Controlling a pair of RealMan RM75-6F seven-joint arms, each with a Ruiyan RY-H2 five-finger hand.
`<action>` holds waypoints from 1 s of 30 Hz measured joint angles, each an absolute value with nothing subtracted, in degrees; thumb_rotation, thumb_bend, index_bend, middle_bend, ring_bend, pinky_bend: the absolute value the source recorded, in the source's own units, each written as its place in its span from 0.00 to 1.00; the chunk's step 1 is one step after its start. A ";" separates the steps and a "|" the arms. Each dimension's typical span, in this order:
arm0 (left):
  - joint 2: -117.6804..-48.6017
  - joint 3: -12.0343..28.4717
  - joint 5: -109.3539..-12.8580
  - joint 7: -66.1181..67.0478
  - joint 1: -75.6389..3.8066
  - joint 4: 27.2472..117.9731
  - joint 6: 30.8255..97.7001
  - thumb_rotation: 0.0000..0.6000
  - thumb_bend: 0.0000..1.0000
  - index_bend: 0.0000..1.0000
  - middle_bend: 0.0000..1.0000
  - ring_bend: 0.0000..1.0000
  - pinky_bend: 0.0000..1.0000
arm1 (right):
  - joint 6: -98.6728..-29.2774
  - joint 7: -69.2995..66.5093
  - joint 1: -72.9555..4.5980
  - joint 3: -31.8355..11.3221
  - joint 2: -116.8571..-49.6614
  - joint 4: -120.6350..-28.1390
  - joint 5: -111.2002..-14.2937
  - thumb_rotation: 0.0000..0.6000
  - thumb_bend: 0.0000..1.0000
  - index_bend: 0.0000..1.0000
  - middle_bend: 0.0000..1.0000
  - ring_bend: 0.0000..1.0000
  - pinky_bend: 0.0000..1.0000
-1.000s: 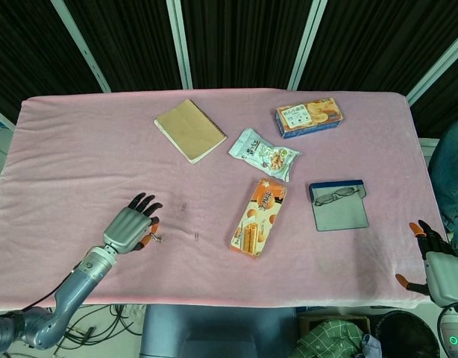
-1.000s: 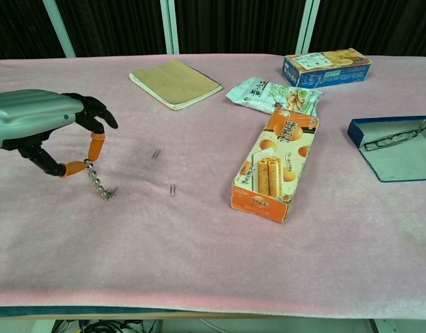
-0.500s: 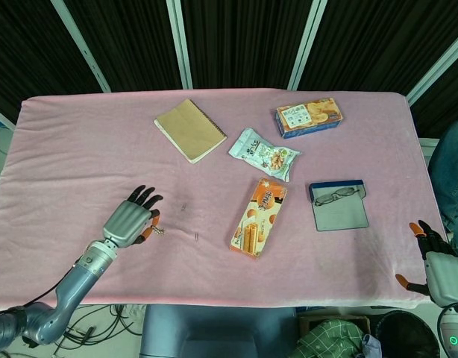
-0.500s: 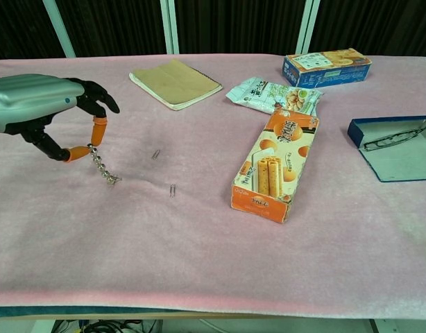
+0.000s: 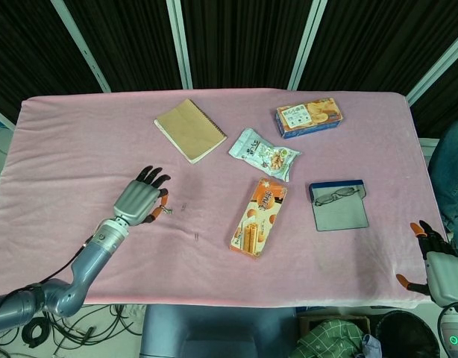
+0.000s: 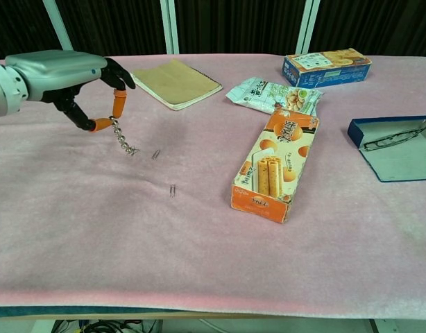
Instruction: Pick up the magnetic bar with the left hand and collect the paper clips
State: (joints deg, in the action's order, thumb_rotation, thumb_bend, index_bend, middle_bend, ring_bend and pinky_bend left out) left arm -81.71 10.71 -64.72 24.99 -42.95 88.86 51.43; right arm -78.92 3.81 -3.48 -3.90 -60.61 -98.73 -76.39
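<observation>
My left hand (image 5: pixel 140 200) (image 6: pixel 71 78) pinches the magnetic bar (image 6: pixel 121 136), a short silvery beaded rod, between orange-tipped fingers. The bar hangs down, with a small cluster of clips at its lower end just above the pink cloth. One paper clip (image 6: pixel 156 155) (image 5: pixel 183 206) lies just right of the bar's tip. Another paper clip (image 6: pixel 172 189) (image 5: pixel 196 237) lies nearer the front. My right hand (image 5: pixel 435 261) is at the table's right front corner, fingers apart, holding nothing; the chest view does not show it.
A tan notebook (image 5: pixel 189 130), a snack bag (image 5: pixel 263 154), a blue-and-orange biscuit box (image 5: pixel 309 117), an orange wafer box (image 5: pixel 259 216) and an open blue glasses case (image 5: pixel 338 205) lie on the pink tablecloth (image 5: pixel 80 149).
My left hand has carried the bar away from the front edge and to the right, toward the farther paper clip. The right hand has stayed still.
</observation>
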 measured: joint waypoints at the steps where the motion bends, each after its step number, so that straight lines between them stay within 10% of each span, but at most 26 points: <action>1: -82.20 10.96 -64.36 25.04 -43.54 88.17 50.96 1.00 0.43 0.56 0.15 0.00 0.00 | -78.92 3.83 -3.48 -3.90 -60.61 -98.73 -76.37 1.00 0.08 0.00 0.00 0.07 0.18; 30: -88.62 10.43 -62.61 24.35 -48.38 79.73 48.99 1.00 0.43 0.56 0.15 0.00 0.00 | -78.90 3.81 -3.47 -3.89 -60.56 -98.78 -76.36 1.00 0.08 0.00 0.00 0.07 0.18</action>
State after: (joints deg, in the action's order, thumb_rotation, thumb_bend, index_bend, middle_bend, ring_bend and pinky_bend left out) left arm -88.62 10.43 -62.61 24.35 -48.38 79.73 48.99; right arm -78.90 3.81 -3.47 -3.89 -60.56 -98.78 -76.36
